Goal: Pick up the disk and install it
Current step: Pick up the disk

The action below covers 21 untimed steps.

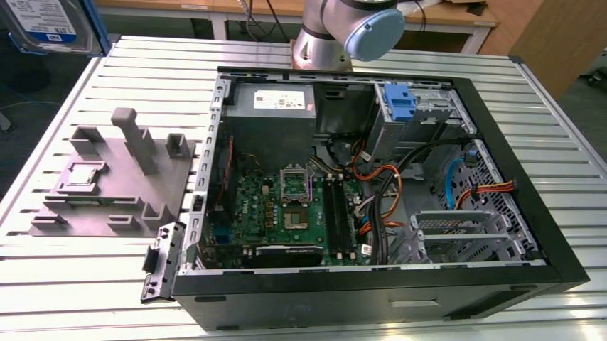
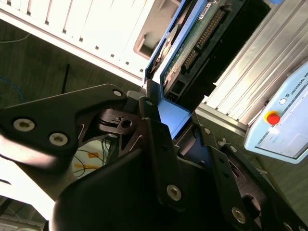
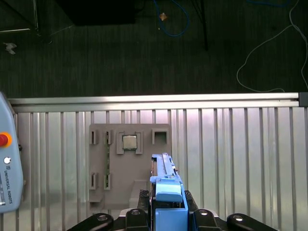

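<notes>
The disk (image 1: 47,25) hangs at the far corner on the exterior view's left, high over the table, showing its white-and-blue label. In the first wrist view the disk (image 3: 166,178) stands edge-on in its blue carrier rails, and my gripper (image 3: 168,214) is shut on it from both sides. In the second wrist view the disk (image 2: 192,43) shows its green circuit board, with the gripper (image 2: 168,127) clamped on the blue rail end. The open computer case (image 1: 531,234) lies on the table, well away from the disk toward the exterior view's right.
A grey fixture block (image 1: 114,185) with posts sits beside the case and lies below the disk (image 3: 130,168). Inside the case, a blue bracket (image 1: 403,103) sits in the far bay next to the power supply (image 1: 275,99). A teach pendant (image 3: 7,163) lies at the table's edge.
</notes>
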Tool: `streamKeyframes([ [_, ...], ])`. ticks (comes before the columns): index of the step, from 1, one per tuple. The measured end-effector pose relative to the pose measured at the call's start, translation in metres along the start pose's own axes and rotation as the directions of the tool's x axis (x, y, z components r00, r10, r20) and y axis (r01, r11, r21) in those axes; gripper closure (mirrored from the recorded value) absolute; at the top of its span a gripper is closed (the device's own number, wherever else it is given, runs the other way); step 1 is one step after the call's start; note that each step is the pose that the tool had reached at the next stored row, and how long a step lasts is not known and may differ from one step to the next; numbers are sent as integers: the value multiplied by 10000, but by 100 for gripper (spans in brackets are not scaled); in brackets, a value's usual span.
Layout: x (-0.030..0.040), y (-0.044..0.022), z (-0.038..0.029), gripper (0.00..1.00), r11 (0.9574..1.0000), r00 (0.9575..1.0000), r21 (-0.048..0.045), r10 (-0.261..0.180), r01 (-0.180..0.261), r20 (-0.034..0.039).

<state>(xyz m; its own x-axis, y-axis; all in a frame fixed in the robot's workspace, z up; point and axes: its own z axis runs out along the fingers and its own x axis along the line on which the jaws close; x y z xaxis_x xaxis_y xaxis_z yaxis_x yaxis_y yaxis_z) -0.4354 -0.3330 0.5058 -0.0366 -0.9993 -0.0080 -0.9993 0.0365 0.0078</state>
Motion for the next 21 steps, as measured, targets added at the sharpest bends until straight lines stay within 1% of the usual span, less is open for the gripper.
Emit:
streamKeyframes([
  [15,-1,-33,0,64,10000,10000,0,0,0,0],
  [17,-2,-63,-1,64,10000,10000,0,0,0,-1],
  [21,-3,-70,-1,64,10000,10000,-1,0,0,-1],
])
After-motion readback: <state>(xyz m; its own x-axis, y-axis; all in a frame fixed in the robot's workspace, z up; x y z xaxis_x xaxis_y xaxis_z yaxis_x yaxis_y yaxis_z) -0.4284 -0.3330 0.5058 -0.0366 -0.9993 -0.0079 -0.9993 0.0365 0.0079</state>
